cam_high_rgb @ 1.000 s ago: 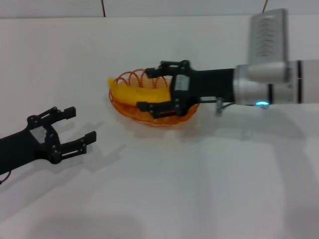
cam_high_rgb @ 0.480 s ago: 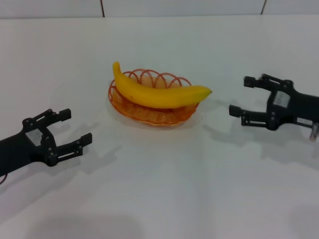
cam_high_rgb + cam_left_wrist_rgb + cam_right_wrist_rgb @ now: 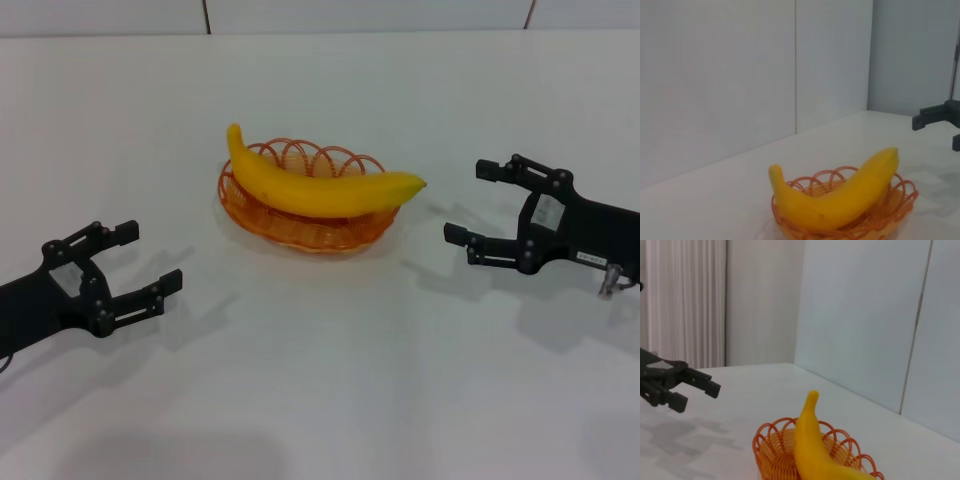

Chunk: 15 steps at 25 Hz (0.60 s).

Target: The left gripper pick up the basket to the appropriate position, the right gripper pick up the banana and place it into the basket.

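Note:
The yellow banana (image 3: 315,185) lies across the orange wire basket (image 3: 300,225) in the middle of the white table. It also shows in the left wrist view (image 3: 840,197) and the right wrist view (image 3: 815,452), resting in the basket (image 3: 890,210) (image 3: 770,445). My left gripper (image 3: 135,265) is open and empty at the left front, well clear of the basket. My right gripper (image 3: 470,205) is open and empty to the right of the basket, a short gap from the banana's tip.
The white table (image 3: 330,380) spreads on all sides of the basket. A pale panelled wall (image 3: 740,75) stands behind the table. White curtains (image 3: 685,300) hang at the far side in the right wrist view.
My right gripper let go of the banana in the basket and drew back to the right, then settled a little lower. My left gripper has moved slightly back and down.

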Motion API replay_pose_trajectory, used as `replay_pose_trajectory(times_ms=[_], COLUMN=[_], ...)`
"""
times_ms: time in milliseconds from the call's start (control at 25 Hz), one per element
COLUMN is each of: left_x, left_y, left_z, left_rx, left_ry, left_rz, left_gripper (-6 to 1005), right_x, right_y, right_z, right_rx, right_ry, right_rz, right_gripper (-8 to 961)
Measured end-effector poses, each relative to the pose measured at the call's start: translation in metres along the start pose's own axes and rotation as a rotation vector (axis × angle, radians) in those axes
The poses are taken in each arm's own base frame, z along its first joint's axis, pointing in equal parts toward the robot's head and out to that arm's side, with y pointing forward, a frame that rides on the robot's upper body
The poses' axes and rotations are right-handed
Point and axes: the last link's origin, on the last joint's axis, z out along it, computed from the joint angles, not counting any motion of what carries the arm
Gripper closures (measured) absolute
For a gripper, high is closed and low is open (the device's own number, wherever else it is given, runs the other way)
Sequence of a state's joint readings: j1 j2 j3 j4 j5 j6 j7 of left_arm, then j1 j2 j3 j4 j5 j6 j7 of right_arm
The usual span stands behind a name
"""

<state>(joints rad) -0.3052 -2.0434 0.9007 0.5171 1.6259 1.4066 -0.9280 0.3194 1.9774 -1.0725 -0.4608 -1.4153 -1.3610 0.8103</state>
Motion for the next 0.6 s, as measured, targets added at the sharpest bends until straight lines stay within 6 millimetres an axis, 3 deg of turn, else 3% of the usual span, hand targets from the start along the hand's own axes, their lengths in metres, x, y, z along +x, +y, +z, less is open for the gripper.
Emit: replay_pose_trajectory(times_ms=[600], left_x=[-0.0001], left_y=[0.0008], left_z=[0.0027], left_rx=[-0.007], left_ry=[0.002], left_rz=[0.013], left_gripper=[133], right_x=[-0.0016], right_y=[0.0002], right_z=[0.0014], right_rx=[-0.002], right_ry=[-0.007], right_rz=[-0.002], right_gripper=[48])
